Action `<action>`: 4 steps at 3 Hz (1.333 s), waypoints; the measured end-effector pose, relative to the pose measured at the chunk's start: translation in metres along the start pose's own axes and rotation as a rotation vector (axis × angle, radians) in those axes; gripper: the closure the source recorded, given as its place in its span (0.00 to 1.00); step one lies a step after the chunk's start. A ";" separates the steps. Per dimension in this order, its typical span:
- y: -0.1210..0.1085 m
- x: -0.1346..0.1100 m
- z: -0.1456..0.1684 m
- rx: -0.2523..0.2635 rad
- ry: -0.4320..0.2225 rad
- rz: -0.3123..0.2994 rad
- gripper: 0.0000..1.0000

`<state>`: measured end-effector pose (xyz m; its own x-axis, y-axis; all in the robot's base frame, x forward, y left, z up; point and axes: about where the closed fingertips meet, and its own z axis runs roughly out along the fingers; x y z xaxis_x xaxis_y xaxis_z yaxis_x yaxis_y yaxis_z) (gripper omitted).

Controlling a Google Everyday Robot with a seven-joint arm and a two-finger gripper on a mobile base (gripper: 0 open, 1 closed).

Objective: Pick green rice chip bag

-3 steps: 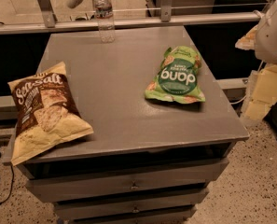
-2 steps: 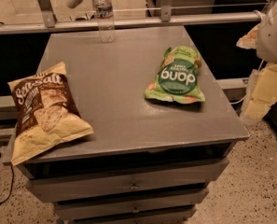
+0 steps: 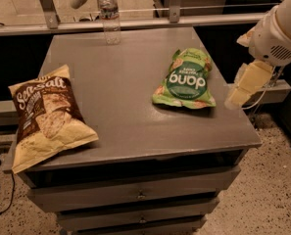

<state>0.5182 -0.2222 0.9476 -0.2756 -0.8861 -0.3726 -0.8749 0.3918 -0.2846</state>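
Grey cabinet (image 3: 135, 131) with drawers (image 3: 140, 196) in front, flat top. Near left corner: yellow-and-brown chip bag (image 3: 47, 114), white "Sea Salt" lettering, lying flat. Mid right: green rice chip bag (image 3: 185, 80) lying flat, dark green round label, white "dang" upside down to camera. Gripper (image 3: 243, 87) just right of it, off the table's right edge, not touching; open, nothing visibly held. Far edge: clear water bottle (image 3: 109, 13) upright
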 end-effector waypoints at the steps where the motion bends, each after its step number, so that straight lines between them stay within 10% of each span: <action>1: -0.034 -0.013 0.038 0.030 -0.091 0.068 0.00; 3: -0.074 -0.025 0.116 0.011 -0.226 0.300 0.00; 4: -0.077 -0.022 0.134 -0.019 -0.262 0.415 0.16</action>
<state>0.6449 -0.2000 0.8594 -0.4952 -0.5628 -0.6619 -0.7202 0.6920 -0.0496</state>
